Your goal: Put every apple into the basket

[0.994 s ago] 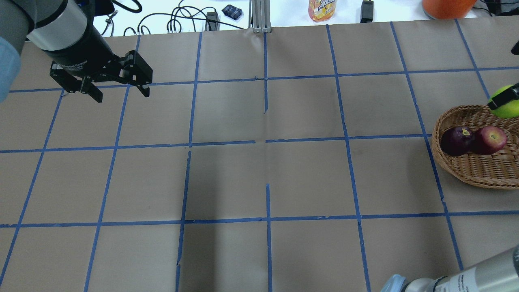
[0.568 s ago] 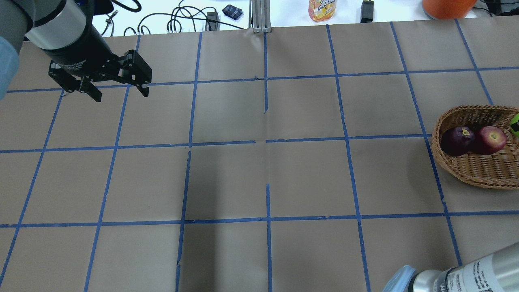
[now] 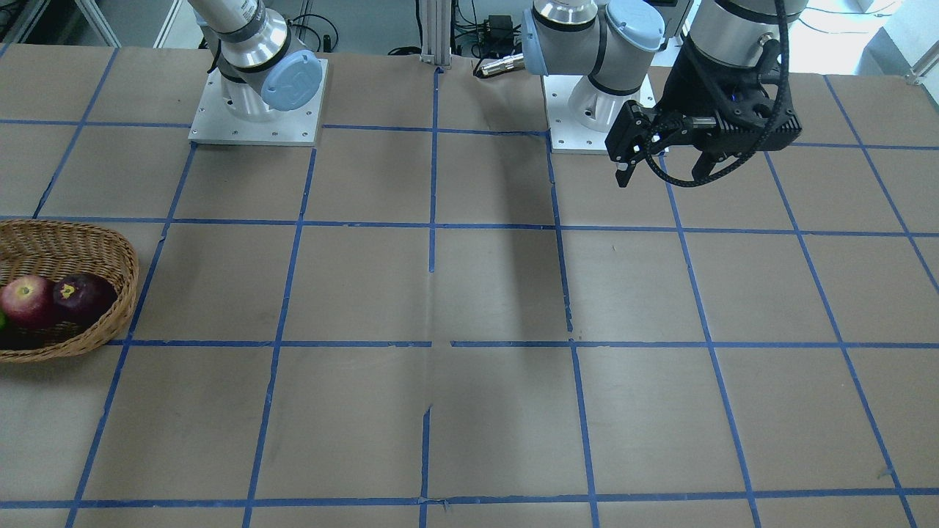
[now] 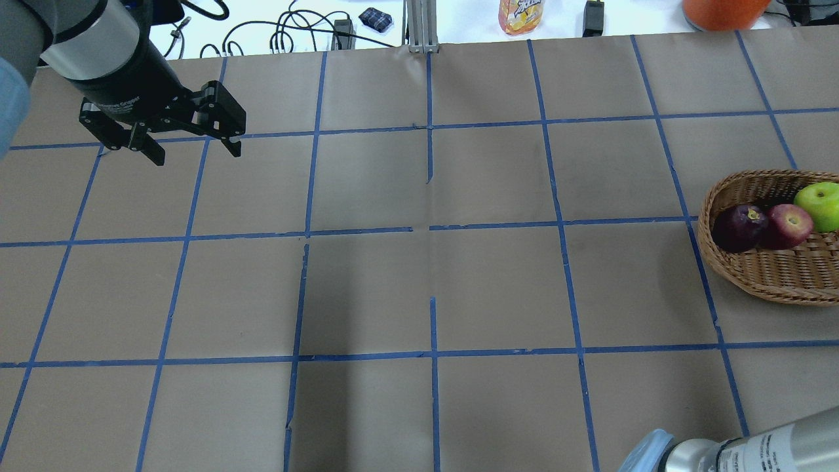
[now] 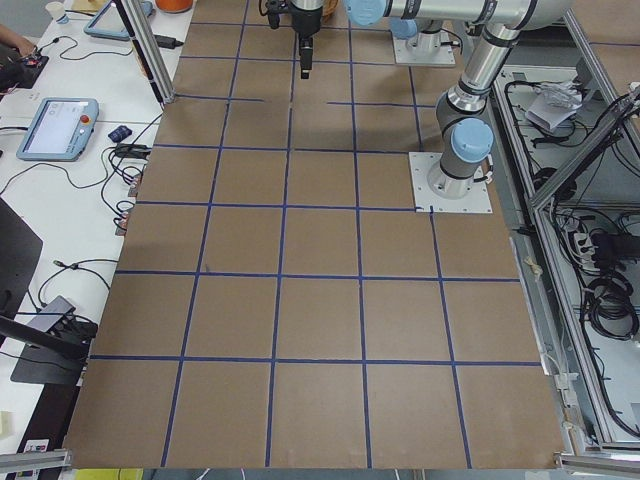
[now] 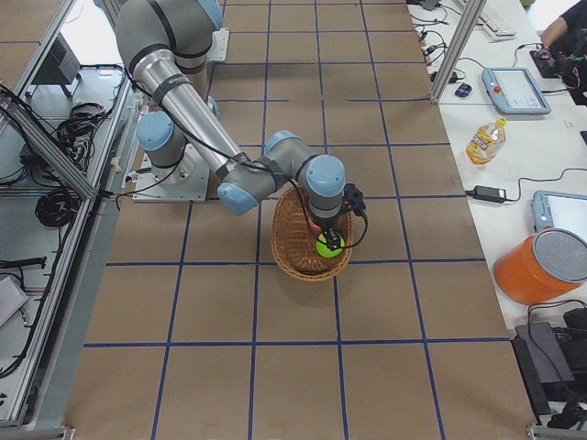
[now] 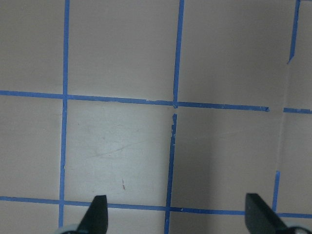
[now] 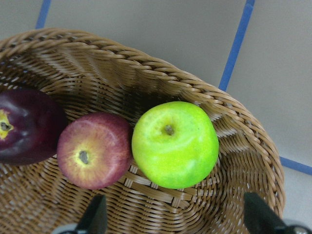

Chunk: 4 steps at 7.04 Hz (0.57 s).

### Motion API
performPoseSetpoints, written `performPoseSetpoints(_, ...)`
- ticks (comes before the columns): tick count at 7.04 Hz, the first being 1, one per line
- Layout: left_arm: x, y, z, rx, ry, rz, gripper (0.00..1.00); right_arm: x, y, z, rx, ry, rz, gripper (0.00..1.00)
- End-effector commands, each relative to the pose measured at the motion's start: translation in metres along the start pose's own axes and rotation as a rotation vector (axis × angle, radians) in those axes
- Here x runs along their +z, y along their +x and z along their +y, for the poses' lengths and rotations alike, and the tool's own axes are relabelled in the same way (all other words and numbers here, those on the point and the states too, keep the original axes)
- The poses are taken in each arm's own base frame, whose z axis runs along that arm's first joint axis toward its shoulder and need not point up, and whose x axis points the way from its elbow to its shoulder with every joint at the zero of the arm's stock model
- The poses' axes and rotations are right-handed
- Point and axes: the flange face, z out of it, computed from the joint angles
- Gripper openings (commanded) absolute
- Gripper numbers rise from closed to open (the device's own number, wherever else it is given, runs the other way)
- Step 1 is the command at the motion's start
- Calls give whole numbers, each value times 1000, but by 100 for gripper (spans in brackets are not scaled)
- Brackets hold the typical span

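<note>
The wicker basket sits on the right part of the table; it also shows in the front view. In it lie the purple apple, the red apple and the green apple, side by side. The right wrist view shows the green apple, the red apple, the purple apple and the basket wall. My right gripper hangs open and empty just above the green apple. My left gripper is open and empty over bare table at the far left.
A drink bottle, an orange container, cables and a metal post stand beyond the table's far edge. The basket partly runs out of the overhead view on the right.
The green apple, held above the basket's far rim a second ago, has dropped into the basket beside the red apple. My right gripper has let it go. The left arm has not moved.
</note>
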Motion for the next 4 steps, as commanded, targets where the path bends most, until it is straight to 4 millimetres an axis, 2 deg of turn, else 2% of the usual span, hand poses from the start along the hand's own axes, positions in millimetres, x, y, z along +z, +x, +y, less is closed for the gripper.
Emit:
performPoseSetpoints(1,0,0,0,0,0,2,100,-66,-79,-48,-71,-47,-17,100)
performPoseSetpoints(2,1,0,0,0,-2,2,100,-91,-124,-66,-6,-54,-19,100)
performPoseSetpoints(3,-1,0,-2,-1,3,2,100,-107,-185,-84,87,-81,-39,100)
performPoseSetpoints(4,-1,0,-5,-3,3,7,100,-119,-249,-102,277,-103,-34,100)
